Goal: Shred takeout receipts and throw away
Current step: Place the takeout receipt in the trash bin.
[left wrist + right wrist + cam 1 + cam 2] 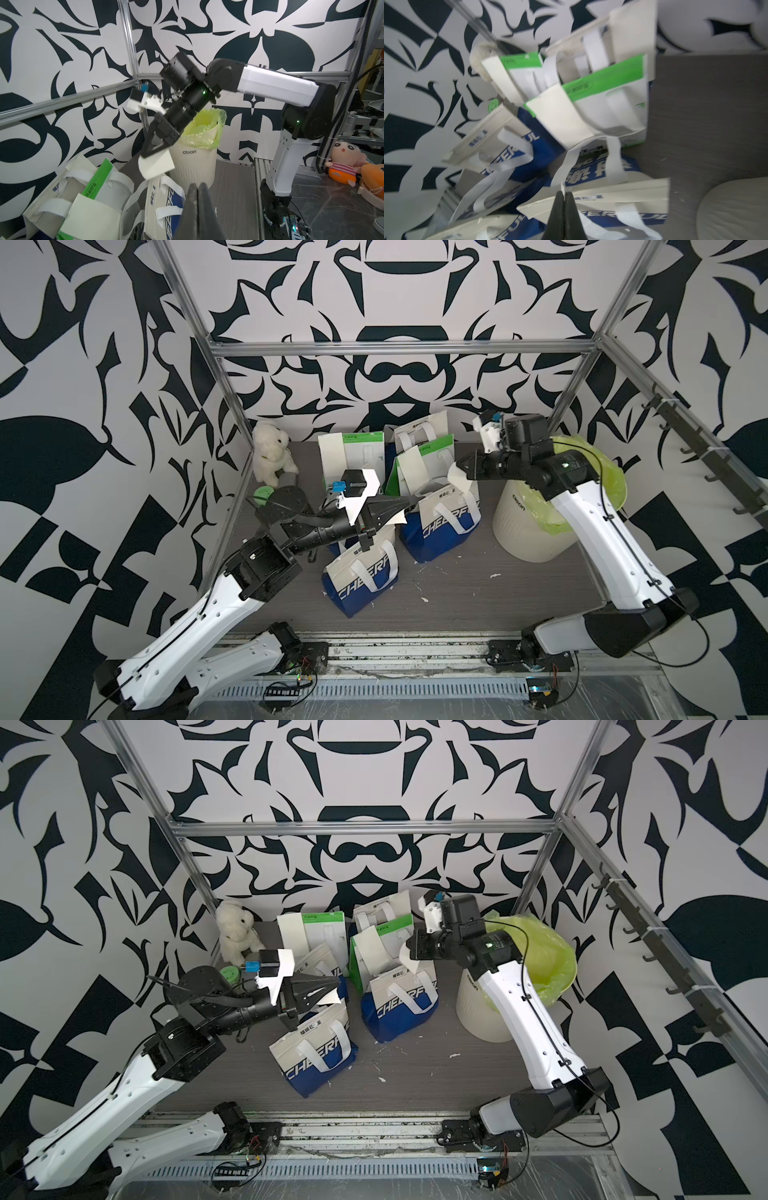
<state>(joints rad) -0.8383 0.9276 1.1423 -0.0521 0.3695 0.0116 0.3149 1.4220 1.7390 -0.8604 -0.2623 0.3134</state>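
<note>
1. Paper sits in both claws; the right claw (pixel 459 466) is closed on a cream piece (pixel 158 166) that hangs below its jaws, one corner curled; the left claw (pixel 404 506) is closed as well, and a smaller white piece (pixel 397 519) shows at its tip in both top views, though the left wrist view does not show it between the fingers.
2. The two pieces are apart, with a blue bag (pixel 440 531) below the gap; the claws point at each other, tip toward tip.
3. The bin (pixel 523 526) with its green liner (pixel 598 472) stands on the robot's right side; the right claw is near its rim, on the side toward the bags, not over the opening; the left claw is well apart from it, with bags between.
4. Judgement: the right arm is the nearer one for the throw; its piece must travel to the right, away from the left claw, until it hangs above the liner; the left arm would have to cross over the bags.
5. The cream piece looks nearly square, so I cannot tell its long axis; if more tearing is wanted, the claws should meet first.
6. Other receipts (pixel 332 456) lie flat on the faces of the green bags (pixel 361 438) at the far side; their long axis runs up the bag face; both claws are on the near side of them.
</note>
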